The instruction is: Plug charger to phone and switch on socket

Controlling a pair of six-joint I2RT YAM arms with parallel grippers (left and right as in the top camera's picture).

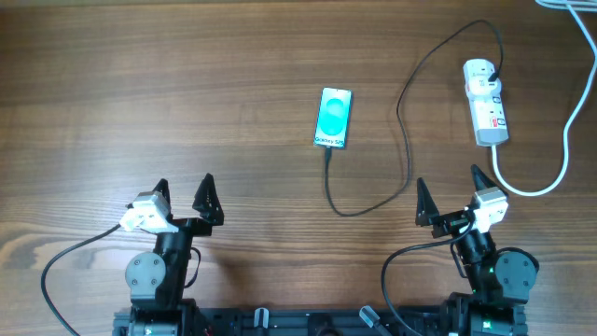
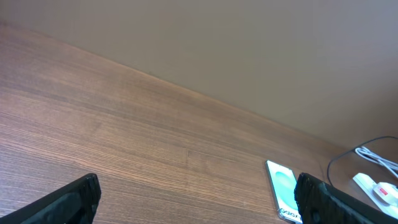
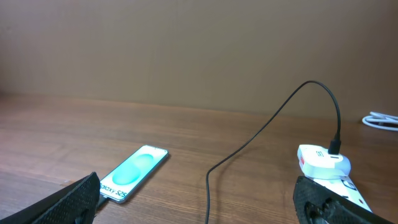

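Observation:
The phone (image 1: 334, 118) lies flat at mid-table with its teal screen up. It also shows in the left wrist view (image 2: 285, 194) and the right wrist view (image 3: 134, 173). The black charger cable (image 1: 405, 140) runs from the phone's near short edge, loops right and rises to the white plug on the socket (image 1: 487, 105). The cable's tip touches the phone's edge and looks seated there. The cable (image 3: 273, 124) and socket (image 3: 323, 163) show in the right wrist view. My left gripper (image 1: 184, 187) is open and empty, far left of the phone. My right gripper (image 1: 449, 182) is open and empty, in front of the socket.
The socket's thick white cord (image 1: 560, 168) curls around the right edge of the table and also shows in the right wrist view (image 3: 380, 119). Both arm bases sit at the front edge. A plain wall stands behind the table's far edge.

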